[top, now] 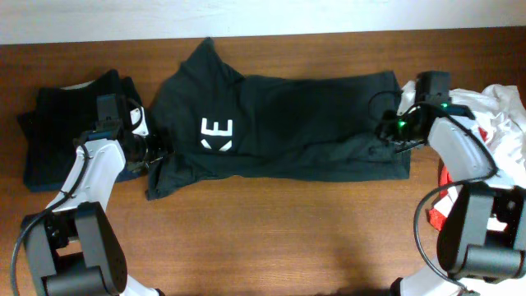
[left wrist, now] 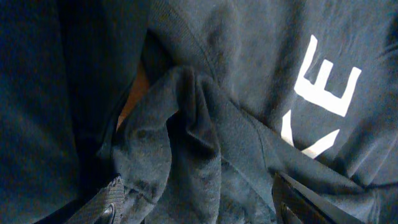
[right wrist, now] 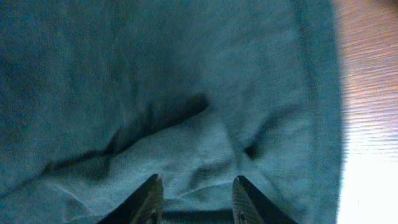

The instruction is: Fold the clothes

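Observation:
The clothes in play are a black T-shirt (top: pixel 304 123) with a white blocky logo (top: pixel 218 135), lying lengthwise across the table's middle with its front long edge folded in. My left gripper (top: pixel 154 153) is at its left end, beside a bunched sleeve. In the left wrist view that gripper (left wrist: pixel 202 204) stands wide open over the rumpled sleeve fabric (left wrist: pixel 186 137), and the logo (left wrist: pixel 323 99) is to the right. My right gripper (top: pixel 391 131) is moving above the shirt's right end. Seen from the right wrist, the gripper (right wrist: pixel 198 188) is open, its fingertips apart over wrinkled cloth (right wrist: pixel 186 93).
A stack of folded dark garments (top: pixel 62 131) lies at the far left, right behind my left arm. White-and-red garments (top: pixel 503 123) are heaped at the far right edge. Bare wooden table (top: pixel 288 238) stretches in front of the shirt; a pale wall bounds the back.

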Action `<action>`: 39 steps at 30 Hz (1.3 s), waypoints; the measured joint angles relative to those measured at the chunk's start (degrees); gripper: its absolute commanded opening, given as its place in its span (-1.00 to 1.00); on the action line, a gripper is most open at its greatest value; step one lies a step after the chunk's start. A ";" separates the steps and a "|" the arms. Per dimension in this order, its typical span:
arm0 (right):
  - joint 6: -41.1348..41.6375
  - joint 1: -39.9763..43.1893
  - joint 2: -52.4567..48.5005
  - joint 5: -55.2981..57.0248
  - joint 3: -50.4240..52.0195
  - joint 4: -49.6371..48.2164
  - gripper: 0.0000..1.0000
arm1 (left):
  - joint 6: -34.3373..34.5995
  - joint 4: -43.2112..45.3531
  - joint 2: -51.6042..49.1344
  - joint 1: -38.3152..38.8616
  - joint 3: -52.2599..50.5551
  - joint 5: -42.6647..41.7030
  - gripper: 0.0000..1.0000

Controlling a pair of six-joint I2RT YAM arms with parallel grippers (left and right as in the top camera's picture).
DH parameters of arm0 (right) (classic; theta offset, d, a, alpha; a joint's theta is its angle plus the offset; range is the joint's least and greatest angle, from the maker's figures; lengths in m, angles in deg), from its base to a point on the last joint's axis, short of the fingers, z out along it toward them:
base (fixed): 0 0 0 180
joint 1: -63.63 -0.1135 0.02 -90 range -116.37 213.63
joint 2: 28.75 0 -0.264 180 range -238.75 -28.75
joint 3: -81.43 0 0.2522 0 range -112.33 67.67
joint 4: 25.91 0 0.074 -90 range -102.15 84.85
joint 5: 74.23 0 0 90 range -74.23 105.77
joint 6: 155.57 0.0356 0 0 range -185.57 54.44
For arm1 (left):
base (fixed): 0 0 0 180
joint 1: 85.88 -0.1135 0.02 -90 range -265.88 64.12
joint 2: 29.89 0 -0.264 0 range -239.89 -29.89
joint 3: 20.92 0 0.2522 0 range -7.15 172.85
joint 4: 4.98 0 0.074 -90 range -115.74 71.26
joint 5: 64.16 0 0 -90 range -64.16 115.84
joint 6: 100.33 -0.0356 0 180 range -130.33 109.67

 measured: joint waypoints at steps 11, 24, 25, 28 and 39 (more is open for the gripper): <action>-0.70 -0.66 -8.87 0.09 1.05 -1.46 -0.92 | 0.00 -0.66 0.00 0.00 0.02 -0.02 0.51; -0.55 1.16 -8.87 0.11 -2.93 4.31 -0.77 | 0.00 -0.85 0.00 0.00 0.00 -0.02 0.51; -0.57 1.16 -8.87 0.13 -2.93 4.31 -0.76 | 0.00 -0.85 0.00 0.00 0.00 -0.02 0.51; -0.63 1.16 -8.87 0.13 -2.93 4.28 -0.68 | 0.00 -0.90 0.00 0.00 0.00 -0.02 0.51; -0.57 1.16 -8.87 0.11 -5.88 5.40 -0.92 | 0.00 -1.27 0.00 0.00 0.00 0.00 0.51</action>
